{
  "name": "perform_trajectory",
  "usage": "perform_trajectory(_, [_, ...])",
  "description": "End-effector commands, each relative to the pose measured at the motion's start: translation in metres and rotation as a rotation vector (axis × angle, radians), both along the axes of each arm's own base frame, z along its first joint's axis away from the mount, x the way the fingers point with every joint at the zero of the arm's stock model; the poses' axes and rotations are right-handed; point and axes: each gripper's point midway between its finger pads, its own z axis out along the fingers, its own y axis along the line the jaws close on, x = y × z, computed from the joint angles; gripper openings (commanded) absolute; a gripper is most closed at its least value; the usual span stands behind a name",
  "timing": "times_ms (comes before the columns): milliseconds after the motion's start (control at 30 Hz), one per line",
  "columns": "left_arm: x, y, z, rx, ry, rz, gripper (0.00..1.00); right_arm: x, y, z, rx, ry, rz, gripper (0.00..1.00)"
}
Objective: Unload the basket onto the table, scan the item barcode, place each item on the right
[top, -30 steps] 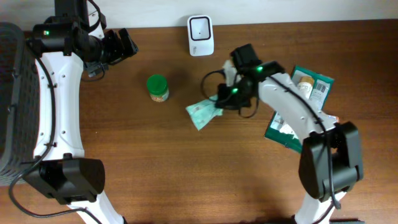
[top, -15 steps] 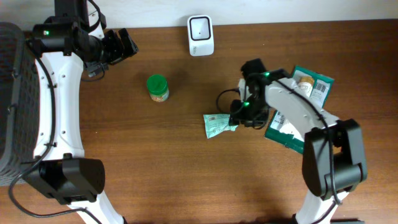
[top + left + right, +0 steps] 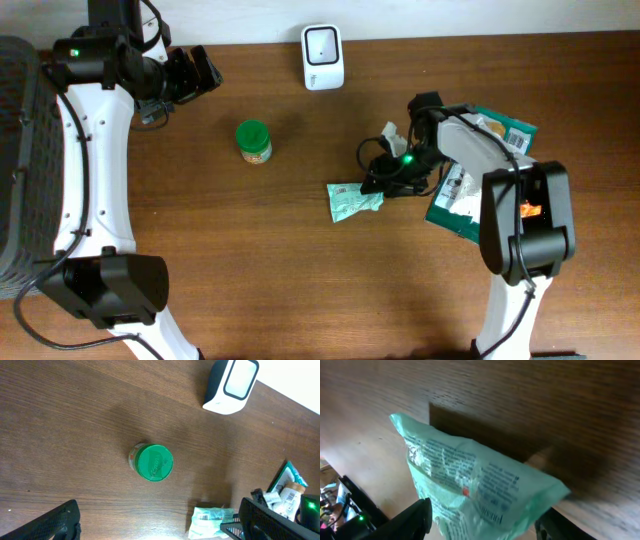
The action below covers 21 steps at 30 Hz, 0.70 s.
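Observation:
The item, a pale green packet (image 3: 354, 200), lies flat on the wooden table right of centre, also in the left wrist view (image 3: 210, 519) with a small barcode patch on its upper face. My right gripper (image 3: 383, 180) is at the packet's right end, open. Its fingers stand apart on either side of the packet (image 3: 470, 480) in the right wrist view (image 3: 485, 525). The white scanner (image 3: 323, 57) stands at the back centre, well apart from the packet. My left gripper (image 3: 197, 72) hangs open and empty at the back left, with its fingers (image 3: 55, 522) wide.
A jar with a green lid (image 3: 254, 141) stands upright left of centre. A heap of dark green packets and other items (image 3: 495, 150) lies at the right, under the right arm. A dark mesh basket (image 3: 15, 160) sits at the table's left edge.
The right gripper carried the packet right and toward the front, set it on the table and opened its jaws. The left arm has not moved.

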Motion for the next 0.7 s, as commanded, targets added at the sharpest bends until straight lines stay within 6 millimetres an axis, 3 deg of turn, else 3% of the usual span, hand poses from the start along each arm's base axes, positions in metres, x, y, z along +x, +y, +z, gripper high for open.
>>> perform_trajectory(0, [-0.002,0.002,0.009,0.010,-0.025,-0.003,0.99,0.009,0.008,0.001,0.040,-0.033,0.006,0.55])
perform_trajectory(167, [-0.002,0.002,0.009,0.011,-0.025,-0.003,0.99,0.016,0.011,0.002,0.054,-0.055,-0.013,0.42])
perform_trajectory(367, [-0.002,0.002,0.009,0.011,-0.025,-0.003,0.99,0.003,0.020,-0.008,0.051,-0.033,0.015,0.38])
perform_trajectory(533, [-0.002,0.002,0.009,0.010,-0.025,-0.003,0.99,-0.002,0.023,-0.012,0.050,-0.028,0.025,0.20])
perform_trajectory(567, [-0.002,0.002,0.009,0.010,-0.025,-0.003,0.99,-0.002,0.023,-0.012,0.050,-0.029,0.026,0.07])
perform_trajectory(667, [-0.002,0.002,0.009,0.011,-0.025,-0.003,0.99,0.000,0.024,-0.012,0.053,-0.041,0.026,0.04])
